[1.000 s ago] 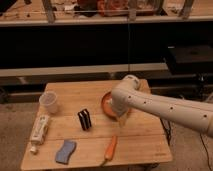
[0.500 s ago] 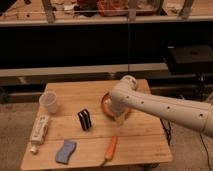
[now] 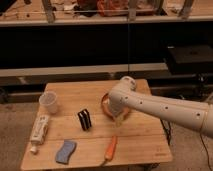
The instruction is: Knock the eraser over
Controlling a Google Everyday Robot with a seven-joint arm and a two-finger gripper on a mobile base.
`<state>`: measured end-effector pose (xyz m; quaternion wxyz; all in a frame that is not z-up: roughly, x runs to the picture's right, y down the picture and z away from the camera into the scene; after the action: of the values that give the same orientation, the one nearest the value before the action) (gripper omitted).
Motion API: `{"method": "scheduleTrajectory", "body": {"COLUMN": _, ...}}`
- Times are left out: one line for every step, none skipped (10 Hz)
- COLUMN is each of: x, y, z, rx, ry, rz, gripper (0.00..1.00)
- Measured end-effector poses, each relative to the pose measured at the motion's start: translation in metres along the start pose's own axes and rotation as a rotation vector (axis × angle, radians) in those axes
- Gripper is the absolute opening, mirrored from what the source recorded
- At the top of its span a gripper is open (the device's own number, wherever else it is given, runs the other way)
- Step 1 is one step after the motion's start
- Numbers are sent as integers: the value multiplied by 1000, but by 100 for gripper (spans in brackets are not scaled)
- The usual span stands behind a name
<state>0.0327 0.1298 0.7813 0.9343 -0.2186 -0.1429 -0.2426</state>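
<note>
One wooden table [image 3: 137, 136] fills the lower part of the camera view, and six loose things sit on it, one of each kind. Farthest left, a single clear plastic cup [image 3: 48, 103] stands upright near the back-left corner. Just in front of it lies one white tube [image 3: 39, 131], with its cap end toward the front edge. To the right of the tube, close to the front edge, one wavy blue sponge [image 3: 65, 151] lies flat.

Next comes the eraser [image 3: 84, 120], the only one. It is a small black block with a pale stripe, standing upright on its edge a little left of the table's middle. It is behind the sponge and apart from everything else.

Further right, one orange carrot [image 3: 110, 149] lies near the front edge, its tip pointing toward the back. Behind it, one reddish-orange bowl [image 3: 105, 106] shows only its left rim and part of its front-right side, since the rest is hidden by the robot.

The single white arm [image 3: 162, 108] reaches in from the right edge and bends down over the bowl. Its gripper [image 3: 119, 118] hangs well above the table at the bowl's near side, to the right of the eraser and not touching it. The jaws are spread, with nothing between them.
</note>
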Motion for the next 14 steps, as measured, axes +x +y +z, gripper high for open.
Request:
{"method": "scheduleTrajectory", "body": {"x": -1, "y": -1, "z": 2, "rx": 1, "ry": -3, "rz": -3, "gripper": 80}}
{"method": "scheduleTrajectory", "body": {"x": -3, "y": -2, "z": 4, "rx": 3, "ry": -6, "rz": -5, "gripper": 80}}
{"method": "scheduleTrajectory", "body": {"x": -3, "y": -3, "z": 5, "rx": 5, "ry": -8, "rz": -7, "gripper": 80}}
{"method": "scheduleTrajectory", "body": {"x": -4, "y": -4, "z": 6, "rx": 7, "ry": -11, "rz": -10, "gripper": 80}}
{"method": "scheduleTrajectory", "body": {"x": -5, "y": -4, "z": 8, "rx": 9, "ry": -15, "rz": -11, "gripper": 80}}
{"method": "scheduleTrajectory", "body": {"x": -5, "y": -5, "z": 10, "rx": 11, "ry": -17, "rz": -14, "gripper": 80}}
{"method": "scheduleTrajectory", "body": {"x": -7, "y": -6, "z": 12, "rx": 14, "ry": -21, "rz": -17, "gripper": 80}}
{"method": "scheduleTrajectory", "body": {"x": -9, "y": -7, "z": 14, "rx": 14, "ry": -24, "rz": -20, "gripper": 80}}
{"method": "scheduleTrajectory", "body": {"x": -11, "y": -8, "z": 15, "rx": 16, "ry": -28, "rz": -26, "gripper": 76}}
{"method": "scheduleTrajectory", "body": {"x": -12, "y": -9, "z": 16, "rx": 18, "ry": -31, "rz": -28, "gripper": 70}}
{"method": "scheduleTrajectory", "body": {"x": -13, "y": -10, "z": 19, "rx": 19, "ry": -36, "rz": -31, "gripper": 58}}
{"method": "scheduleTrajectory", "body": {"x": -14, "y": -10, "z": 20, "rx": 20, "ry": -40, "rz": -34, "gripper": 49}}
{"method": "scheduleTrajectory", "body": {"x": -16, "y": -12, "z": 22, "rx": 21, "ry": -44, "rz": -40, "gripper": 39}}
{"method": "scheduleTrajectory", "body": {"x": -20, "y": -14, "z": 24, "rx": 21, "ry": -51, "rz": -49, "gripper": 28}}
